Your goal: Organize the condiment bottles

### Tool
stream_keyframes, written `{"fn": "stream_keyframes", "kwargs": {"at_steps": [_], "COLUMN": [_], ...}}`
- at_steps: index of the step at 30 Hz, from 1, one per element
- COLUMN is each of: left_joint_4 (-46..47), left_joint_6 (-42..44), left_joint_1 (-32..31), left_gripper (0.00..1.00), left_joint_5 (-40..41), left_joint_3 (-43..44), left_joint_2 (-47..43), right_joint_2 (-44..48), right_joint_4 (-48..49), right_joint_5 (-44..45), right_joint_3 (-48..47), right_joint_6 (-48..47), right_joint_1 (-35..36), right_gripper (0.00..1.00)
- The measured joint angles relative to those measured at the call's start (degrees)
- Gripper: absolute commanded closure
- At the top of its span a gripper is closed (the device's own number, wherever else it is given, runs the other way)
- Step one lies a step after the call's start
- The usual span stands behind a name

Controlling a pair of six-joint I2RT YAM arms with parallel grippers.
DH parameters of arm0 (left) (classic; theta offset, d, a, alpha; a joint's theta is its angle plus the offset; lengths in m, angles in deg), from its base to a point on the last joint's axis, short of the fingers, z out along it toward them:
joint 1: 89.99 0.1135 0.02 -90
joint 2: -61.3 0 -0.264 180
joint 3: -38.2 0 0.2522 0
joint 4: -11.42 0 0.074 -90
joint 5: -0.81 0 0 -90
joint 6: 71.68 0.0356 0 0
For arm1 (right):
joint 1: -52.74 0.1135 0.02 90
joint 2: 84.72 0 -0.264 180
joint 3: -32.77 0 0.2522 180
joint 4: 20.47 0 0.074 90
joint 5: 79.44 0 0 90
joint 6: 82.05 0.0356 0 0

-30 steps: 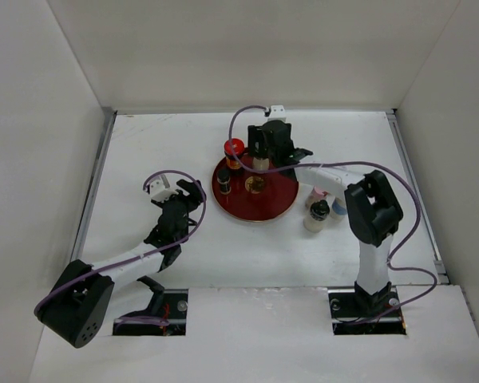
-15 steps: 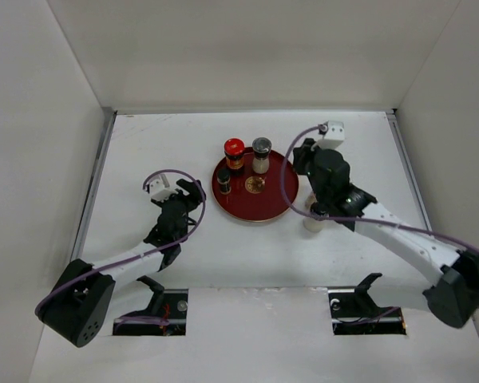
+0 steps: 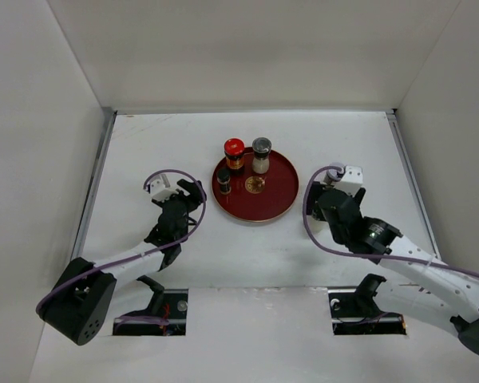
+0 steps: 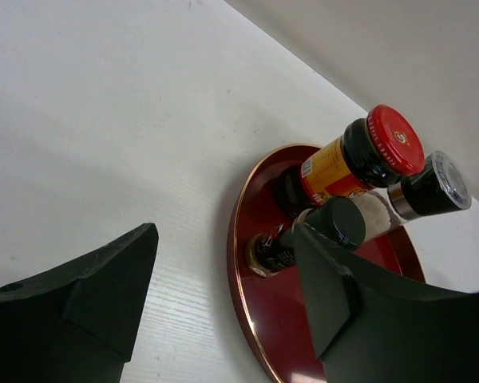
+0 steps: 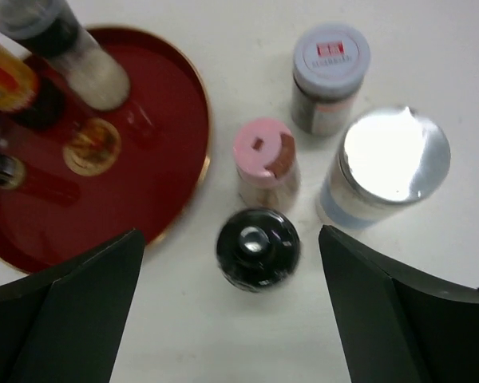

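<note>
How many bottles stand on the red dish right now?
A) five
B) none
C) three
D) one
C: the top view shows the red-capped bottle, the grey-capped shaker and the small dark bottle standing on the red dish.

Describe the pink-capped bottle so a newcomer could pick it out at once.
Find the round red gold-rimmed dish. Four small bottles stand beside it on the white table. Nearest the rim is the pink-capped bottle; its neighbours have a grey cap, silver cap, black cap.
</note>
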Motion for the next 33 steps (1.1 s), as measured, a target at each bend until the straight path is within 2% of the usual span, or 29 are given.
{"fn": "stream_keyframes", "kwargs": {"at_steps": [7, 12, 15, 20, 23, 28, 33], "left_joint_4": [0.07, 0.13, 0.17, 0.17, 0.2, 0.22, 0.22], "left_joint_6": [-0.02, -0.09, -0.22, -0.33, -0.42, -0.46, -0.52], "left_joint_1": [0.02, 0.02, 0.02, 0.02, 0.09, 0.11, 0.13], "left_gripper": [0.33, 0.33, 0.33, 0.33, 0.32, 0.32, 0.32], "left_joint_5": [0.0, -0.09, -0.37, -1.01, -1.07, -1.22, -1.25], "left_joint_3": [0.0, 0.0, 0.02, 0.0, 0.0, 0.02, 0.0], "left_joint_2": [0.33, 0.44, 0.85, 1.42, 1.42, 1.42, 1.42], "right_joint_2": [-5.57, -8.26, -9.97, -13.88, -14.16, -11.1, -13.4], "right_joint_4": [-1.92, 1.33, 3.96, 7.43, 8.02, 4.76, 7.87], "right_joint_5": [-3.89, -7.26, -8.15, -8.41, -8.02, -4.46, -4.35], "right_joint_3": [4.26, 5.46, 5.57, 5.49, 5.31, 4.0, -4.52], "right_joint_6": [1.81, 1.25, 0.35, -1.27, -1.6, -3.56, -7.17], "right_joint_1": [-2.03, -5.2, -6.43, -6.86, -6.82, -3.39, 0.85], "right_gripper": [0.01, 0.08, 0.18, 0.41, 0.5, 0.5, 0.5]}}
